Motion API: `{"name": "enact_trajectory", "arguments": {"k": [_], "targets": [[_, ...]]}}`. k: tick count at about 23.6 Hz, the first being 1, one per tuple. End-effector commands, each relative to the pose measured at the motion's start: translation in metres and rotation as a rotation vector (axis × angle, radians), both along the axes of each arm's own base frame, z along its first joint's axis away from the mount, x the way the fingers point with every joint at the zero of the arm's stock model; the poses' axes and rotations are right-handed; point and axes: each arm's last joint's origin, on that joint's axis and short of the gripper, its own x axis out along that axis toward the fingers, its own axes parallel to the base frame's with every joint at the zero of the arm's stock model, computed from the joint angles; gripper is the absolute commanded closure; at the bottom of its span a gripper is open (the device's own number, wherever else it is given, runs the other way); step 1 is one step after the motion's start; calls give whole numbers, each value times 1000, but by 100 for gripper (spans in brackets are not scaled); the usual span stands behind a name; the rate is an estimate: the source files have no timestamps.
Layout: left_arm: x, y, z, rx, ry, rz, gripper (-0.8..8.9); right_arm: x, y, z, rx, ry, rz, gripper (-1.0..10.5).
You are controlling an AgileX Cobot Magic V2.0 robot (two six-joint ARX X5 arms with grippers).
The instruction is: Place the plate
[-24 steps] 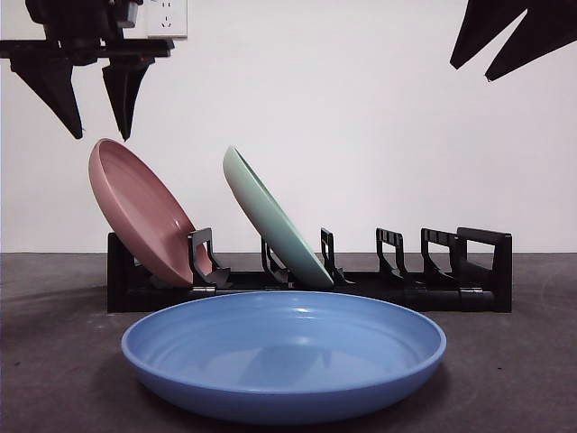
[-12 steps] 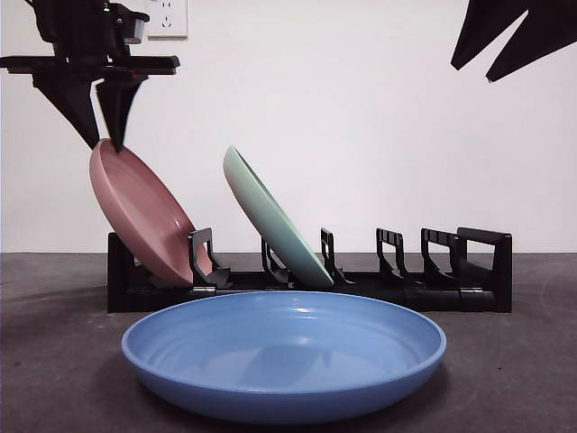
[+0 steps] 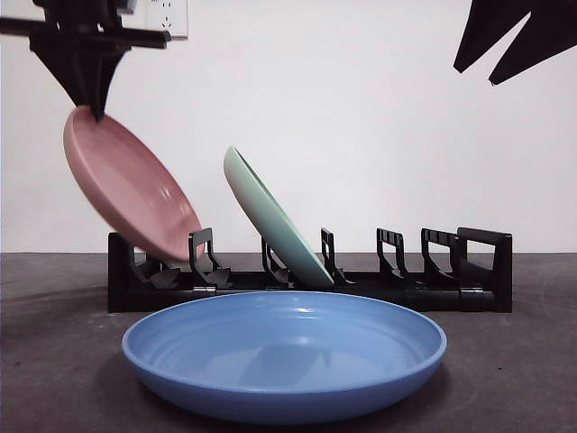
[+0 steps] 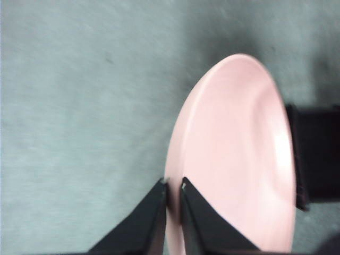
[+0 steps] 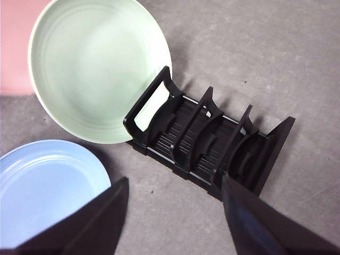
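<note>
Since half a second ago the smooth round pink plate [image 3: 129, 191] has risen and swung leftward, its lower edge hanging just above the rack's end slot. Nearest, a glossy blue plate [image 3: 284, 354] lies flat on the dark matte tabletop [image 3: 505, 370]. Behind, the black slotted plastic rack [image 3: 406, 280] props a tilted pale green plate [image 3: 275, 221]. The left gripper [image 4: 173, 187] has its fingers clamped on the pink rim; the right gripper [image 5: 172, 194] waits high, fingers spread.

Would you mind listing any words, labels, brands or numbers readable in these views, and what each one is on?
None: no text can be read in any view.
The pink plate, green plate, blue plate and rack carry no lettering.
The wall socket behind the left hand shows no print.
</note>
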Motion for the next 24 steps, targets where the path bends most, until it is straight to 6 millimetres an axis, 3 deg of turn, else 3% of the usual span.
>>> {"name": "enact_trajectory", "arguments": {"k": [1,8,16,24], "targets": [[2,-1,15,17,-37,4,798,2,2,2,9,-4,-1,672],[-14,7,47,122,-38,13,799,1,2,2,7,3,-1,672],[-37,14,63,114,-47,39,799,1,2,2,7,3,-1,672],[-79,24,77,75,-114,34,799,1,2,2,7,3,-1,672]]}}
